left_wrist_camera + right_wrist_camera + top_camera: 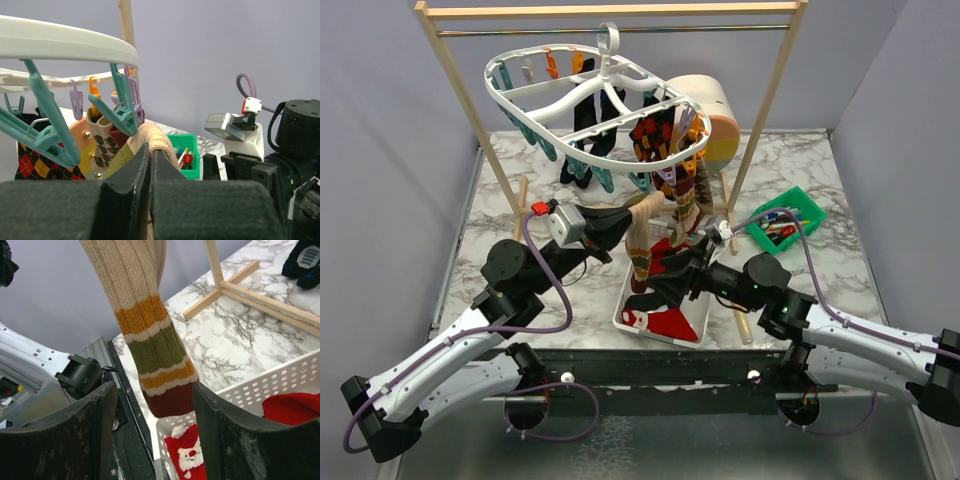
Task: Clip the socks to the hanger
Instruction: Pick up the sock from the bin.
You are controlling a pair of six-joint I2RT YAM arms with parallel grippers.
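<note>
Fingers [120,200] of the left gripper [150,150] are pressed together on the tan upper end of a striped knit sock [150,340], just below the white oval hanger [65,42] and its teal clips [120,112]. The right gripper [154,390] has its fingers apart, one on each side of the sock's lower end; whether they touch it cannot be told.

In the overhead view the sock is at the centre of the frame. It hangs nearly straight down, its long axis upright. The tan end is on top, then orange and olive bands, and the dark red end points down at a white perforated basket [285,382].

The task looks partly done. Black socks [588,115] and an argyle sock [653,135] already hang from the hanger at the upper centre. The held sock is not yet in a clip, and red socks [672,322] lie in the basket, at the lower centre.
</note>
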